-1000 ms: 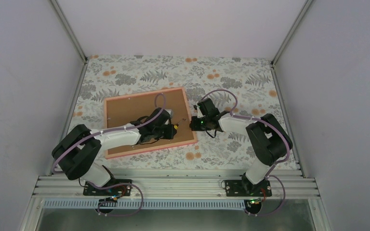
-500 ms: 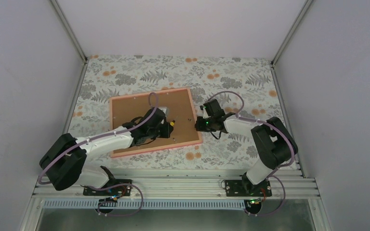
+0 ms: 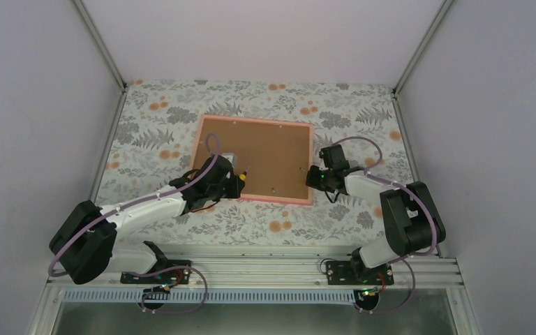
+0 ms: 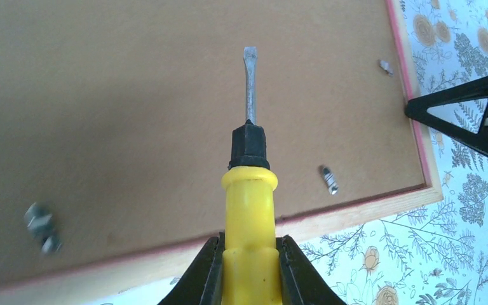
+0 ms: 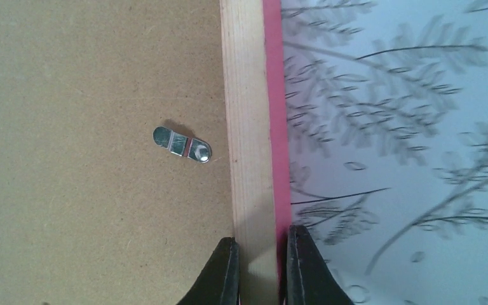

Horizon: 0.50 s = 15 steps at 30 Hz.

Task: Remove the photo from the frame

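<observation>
Left tool (image 4: 249, 270) was clamped on the yellow handle of a screwdriver (image 4: 249, 190), the flat blade held over the brown board (image 3: 272, 150). Right tool (image 5: 262, 267) was closed on the right rail of the frame (image 5: 248, 95). The frame lay face down near the middle of the floral surface (image 3: 286, 98), between the two arms.

The photo was not visible in any view; by judgement it lay beneath the board, against the frame's front.

Handling, as judged: the frame was probably light and stiff, with thin rails, and apt to slide on the cloth, so a hold on one rail suited it. The board looked thin and rigid, best lifted at an edge once freed. The photo was likely thin, flexible and easily creased, and best taken by an edge.

One metal clip (image 5: 182, 144) lay on the board, its end just short of the rail. Others were too small or blurred to show whether they were turned clear. Whether glazing lay below could not be told.
</observation>
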Tool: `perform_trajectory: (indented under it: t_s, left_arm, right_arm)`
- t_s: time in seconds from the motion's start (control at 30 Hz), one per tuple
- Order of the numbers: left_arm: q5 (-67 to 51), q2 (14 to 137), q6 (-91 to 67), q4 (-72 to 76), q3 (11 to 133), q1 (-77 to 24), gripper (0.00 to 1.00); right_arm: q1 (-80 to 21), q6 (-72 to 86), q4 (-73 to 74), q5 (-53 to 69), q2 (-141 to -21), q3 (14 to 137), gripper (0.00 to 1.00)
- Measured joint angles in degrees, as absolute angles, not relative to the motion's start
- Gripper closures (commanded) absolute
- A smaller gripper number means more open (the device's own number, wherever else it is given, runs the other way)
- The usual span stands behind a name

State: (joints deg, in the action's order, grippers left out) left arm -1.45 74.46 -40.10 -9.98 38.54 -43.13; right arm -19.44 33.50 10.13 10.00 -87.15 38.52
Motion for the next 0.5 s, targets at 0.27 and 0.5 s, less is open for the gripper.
perform_trajectory:
  t_s: [0.27,0.5]
  left_arm:
    - [-1.0,71.5,-40.1,-11.2,37.2,-41.1,0.98]
    - [-0.7,70.9,-40.1,-11.6,37.2,-40.6,0.98]
  right_arm:
    - [-14.4,35.6,8.6,9.8,-85.3,36.1,0.93]
    - [-14.0,35.4,8.7,10.0,-84.7,35.6,0.79]
